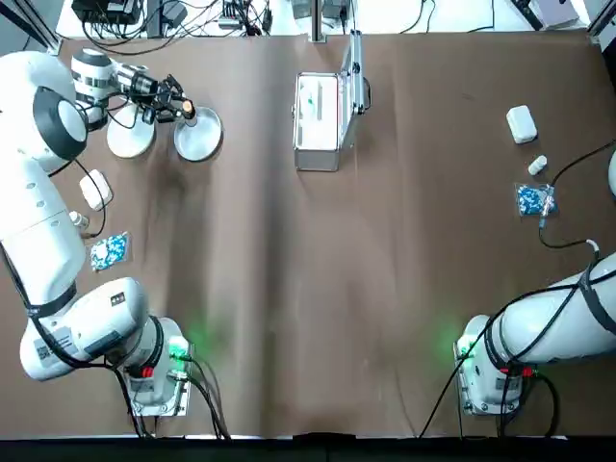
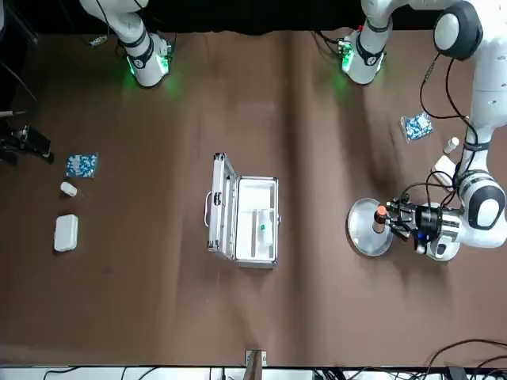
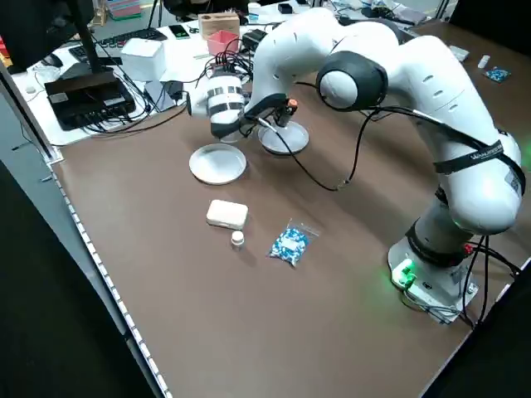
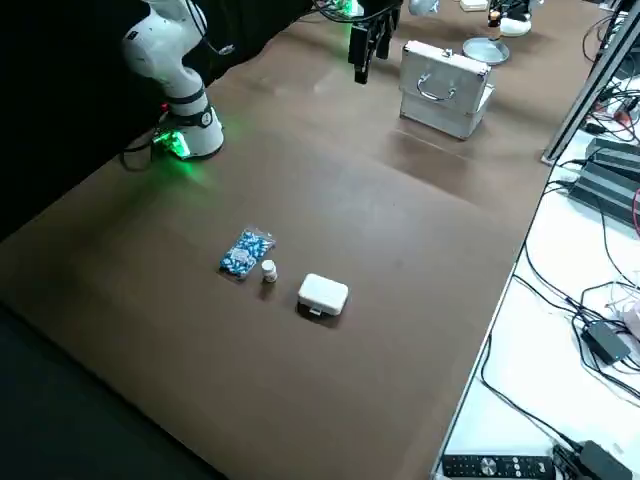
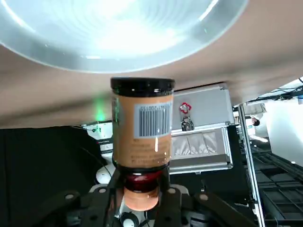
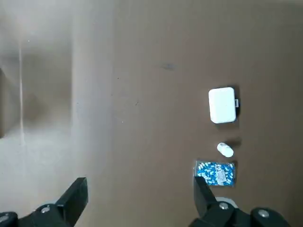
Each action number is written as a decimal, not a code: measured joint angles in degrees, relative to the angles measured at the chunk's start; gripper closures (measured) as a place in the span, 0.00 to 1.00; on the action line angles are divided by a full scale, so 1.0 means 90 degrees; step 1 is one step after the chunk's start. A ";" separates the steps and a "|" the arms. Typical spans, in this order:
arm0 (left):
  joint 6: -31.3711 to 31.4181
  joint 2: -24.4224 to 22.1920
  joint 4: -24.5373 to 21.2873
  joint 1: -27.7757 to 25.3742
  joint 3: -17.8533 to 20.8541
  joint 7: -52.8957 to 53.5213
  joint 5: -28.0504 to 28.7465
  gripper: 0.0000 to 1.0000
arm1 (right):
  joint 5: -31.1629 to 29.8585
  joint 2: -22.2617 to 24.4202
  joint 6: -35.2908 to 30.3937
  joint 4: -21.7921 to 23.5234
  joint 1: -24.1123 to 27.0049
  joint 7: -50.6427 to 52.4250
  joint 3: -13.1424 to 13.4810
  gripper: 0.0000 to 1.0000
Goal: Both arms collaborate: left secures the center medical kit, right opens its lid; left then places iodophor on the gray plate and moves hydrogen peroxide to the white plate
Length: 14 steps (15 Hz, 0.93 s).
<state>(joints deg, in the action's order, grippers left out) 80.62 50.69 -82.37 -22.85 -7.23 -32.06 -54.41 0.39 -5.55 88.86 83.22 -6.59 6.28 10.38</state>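
Top view: left end effector (image 1: 173, 101) clamped on the iodophor bottle (image 1: 187, 108) — at the gray plate (image 1: 198, 135) rim, white plate (image 1: 131, 133) just beside.
Front view: medical kit (image 2: 252, 218) open, well apart.
Left wrist view: bottle's long axis in line with the fingers, plate just beyond.
Right wrist view: right end effector (image 6: 137, 198) apart, over bare bench (image 6: 142, 71).

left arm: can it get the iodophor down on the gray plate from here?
Probably yes. The left pincer holds the iodophor bottle right at the gray plate; nothing sits on the plate.
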 joint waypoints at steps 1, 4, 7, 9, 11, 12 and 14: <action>-0.0006 0.0072 -0.0001 -0.0009 0.0000 0.0031 -0.0007 0.67 | 0.0000 0.0000 0.0000 0.0000 -0.0001 0.0000 0.0000 0.01; -0.0011 0.0257 -0.0004 -0.0002 -0.0016 0.0040 -0.0110 0.67 | 0.0000 0.0000 0.0000 0.0000 -0.0002 0.0000 -0.0001 0.01; -0.0011 0.0486 -0.0005 0.0005 -0.0018 0.0040 -0.0219 0.67 | 0.0000 0.0000 0.0000 0.0000 -0.0008 0.0000 -0.0002 0.01; -0.0011 0.0574 -0.0005 0.0000 -0.0017 0.0041 -0.0231 0.67 | 0.0000 0.0000 0.0000 0.0000 -0.0022 0.0000 -0.0005 0.01; -0.0011 0.0607 -0.0005 -0.0007 -0.0013 0.0040 -0.0234 0.67 | 0.0000 0.0000 0.0000 0.0000 -0.0034 0.0000 -0.0005 0.01; -0.0011 0.0608 -0.0005 -0.0010 -0.0010 0.0039 -0.0234 0.67 | 0.0000 0.0000 0.0000 0.0000 -0.0037 0.0000 -0.0005 0.01; -0.0010 0.0608 -0.0005 -0.0029 -0.0003 0.0035 -0.0234 0.67 | 0.0000 0.0000 0.0000 0.0000 -0.0041 0.0000 -0.0005 0.01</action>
<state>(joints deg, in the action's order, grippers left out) 80.53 56.17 -82.41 -23.11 -7.26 -31.75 -56.52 0.39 -5.55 88.86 83.22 -6.95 6.28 10.34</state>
